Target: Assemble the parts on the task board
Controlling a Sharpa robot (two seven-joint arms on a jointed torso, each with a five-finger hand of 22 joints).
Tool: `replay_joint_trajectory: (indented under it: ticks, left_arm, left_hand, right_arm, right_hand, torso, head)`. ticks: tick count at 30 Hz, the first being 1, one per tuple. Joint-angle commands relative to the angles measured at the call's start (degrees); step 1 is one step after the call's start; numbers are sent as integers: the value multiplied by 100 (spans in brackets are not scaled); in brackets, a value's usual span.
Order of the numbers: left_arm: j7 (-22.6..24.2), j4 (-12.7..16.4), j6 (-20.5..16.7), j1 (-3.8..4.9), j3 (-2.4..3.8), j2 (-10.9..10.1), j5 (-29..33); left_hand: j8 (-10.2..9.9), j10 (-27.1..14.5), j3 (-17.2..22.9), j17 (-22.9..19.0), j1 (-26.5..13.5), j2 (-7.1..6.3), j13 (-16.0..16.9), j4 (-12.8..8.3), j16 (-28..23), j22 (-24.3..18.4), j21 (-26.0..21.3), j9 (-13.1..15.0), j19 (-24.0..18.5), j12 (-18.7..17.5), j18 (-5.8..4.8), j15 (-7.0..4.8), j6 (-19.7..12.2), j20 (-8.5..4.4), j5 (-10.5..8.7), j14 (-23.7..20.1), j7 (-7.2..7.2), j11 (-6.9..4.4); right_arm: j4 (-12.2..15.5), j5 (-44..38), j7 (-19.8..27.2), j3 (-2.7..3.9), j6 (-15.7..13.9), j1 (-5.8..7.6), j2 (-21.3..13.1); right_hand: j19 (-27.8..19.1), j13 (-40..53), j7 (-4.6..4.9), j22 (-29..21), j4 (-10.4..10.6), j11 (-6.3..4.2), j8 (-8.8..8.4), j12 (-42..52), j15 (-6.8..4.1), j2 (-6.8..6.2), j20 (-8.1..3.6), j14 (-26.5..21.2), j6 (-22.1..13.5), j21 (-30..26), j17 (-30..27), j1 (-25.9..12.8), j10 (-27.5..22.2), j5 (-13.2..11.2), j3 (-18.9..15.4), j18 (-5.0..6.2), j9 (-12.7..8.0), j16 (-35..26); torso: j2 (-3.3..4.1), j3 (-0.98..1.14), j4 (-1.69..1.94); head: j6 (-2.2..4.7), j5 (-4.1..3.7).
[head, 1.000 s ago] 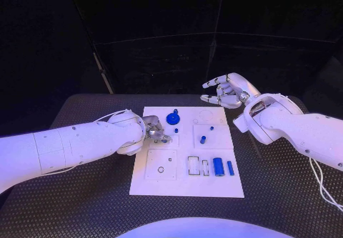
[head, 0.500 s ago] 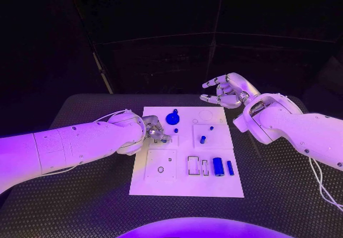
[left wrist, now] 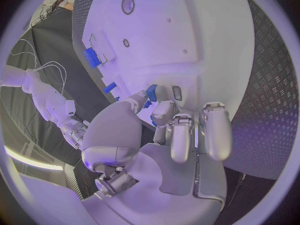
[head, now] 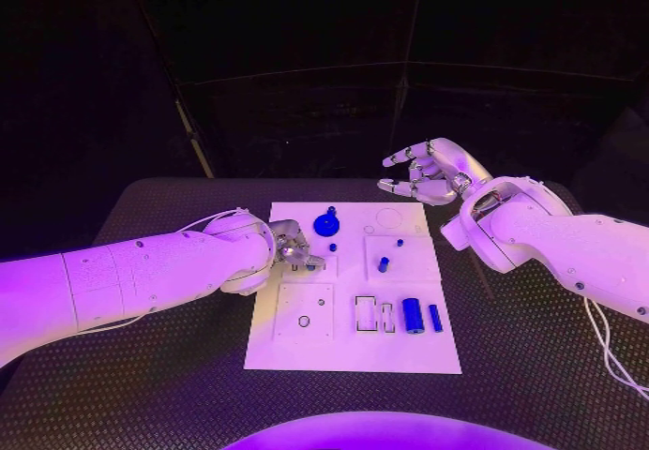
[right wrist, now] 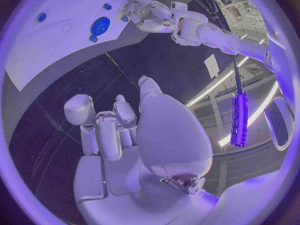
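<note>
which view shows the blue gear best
The head view: the blue gear lies flat near the far edge of the task board, seen whole from above. The right wrist view shows it too, small and slanted, near the left hand. I can't make it out in the left wrist view.

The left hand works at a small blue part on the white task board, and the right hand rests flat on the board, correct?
Not quite. The right hand is raised beyond the white task board's far edge, holding nothing, as the head view shows. The left hand is indeed at a small blue part.

White task board point(head: 345, 352); blue parts point(head: 413, 315); black table point(head: 162, 394)
</note>
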Motion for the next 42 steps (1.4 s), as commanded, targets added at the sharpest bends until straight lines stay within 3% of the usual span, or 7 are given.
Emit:
replay_joint_trajectory:
  ticks: [1,11,17,28,34,38,42]
  left_arm:
    - [-51,26,171,-16,-14,-9,10]
    - [-54,57,145,-10,-11,-45,10]
    - [-55,107,77,20,1,-109,10]
    - [-67,234,193,189,52,-242,17]
    - [-72,327,438,321,147,-365,206]
    - [-73,312,681,449,220,-448,331]
    - [-56,135,804,598,247,-449,502]
  left_hand:
    - [37,39,-49,1509,-54,5,-9,-6,18,10,25,10,128,16,-68,-29,37,-40,5,594,2,6]
    - [58,36,-122,1509,-47,5,-41,23,18,11,24,13,129,3,-68,-35,44,-44,4,594,-5,-1]
    - [98,27,-539,1509,-125,-45,-82,237,18,1,7,5,125,-7,-65,-44,14,-57,-3,594,-12,-9]
    - [131,21,-912,1509,-85,-20,-110,410,18,9,1,-9,126,-5,-65,-49,-7,-63,-4,594,-16,-13]
    - [115,-41,-1053,1509,-36,0,-206,430,18,-58,-52,-27,102,-64,-51,-40,-62,-58,-2,594,2,2]
    - [-55,-208,-1221,1509,142,51,-424,413,18,-255,-207,-131,27,-205,-14,13,-305,-21,7,594,94,78]
    - [-497,-348,-1378,1509,434,112,-583,381,18,-365,-305,-422,-20,-287,2,151,-721,78,16,594,303,240]
  right_arm:
    - [3,-17,45,4,5,10,7]
    - [-7,-17,48,4,4,10,11]
    - [-24,-7,56,4,-4,9,16]
    - [-64,7,61,4,-18,9,22]
    - [-86,14,64,4,-25,9,29]
    - [-103,15,65,4,-26,9,29]
    - [-121,16,65,4,-24,9,37]
  right_hand:
    - [-43,-6,-10,-4,-5,-20,16,-12,-37,1,7,410,36,-28,641,-37,-35,37,-35,33,-5,-22]
    - [-47,-11,-10,-15,-3,-19,21,-14,-37,3,7,408,37,-34,632,-69,-40,41,-46,35,-5,-27]
    - [-58,-18,-9,-36,-3,-18,23,-17,-37,5,7,406,34,-44,622,-104,-45,43,-57,38,-6,-34]
    - [-64,-22,-7,-52,-2,-16,25,-16,-36,10,7,402,24,-54,606,-158,-49,47,-74,40,-8,-43]
    - [-64,-22,-7,-52,-2,-16,25,-16,-36,10,8,402,23,-54,607,-164,-49,47,-76,40,-9,-43]
    - [-67,-24,-6,-58,-1,-16,26,-16,-36,12,8,401,21,-58,603,-180,-51,47,-80,41,-9,-46]
    - [-67,-24,-6,-58,-1,-16,26,-16,-36,12,8,401,21,-58,603,-180,-51,47,-80,41,-9,-46]
  torso:
    - [-3,3,1]
    - [2,-1,-2]
    - [2,2,-4]
    - [6,6,-2]
    - [5,3,-1]
    - [5,1,-3]
    - [4,1,0]
  head:
    - [-4,2]
    - [19,7]
    - [24,9]
    - [37,11]
    - [52,16]
    - [61,10]
    - [75,14]
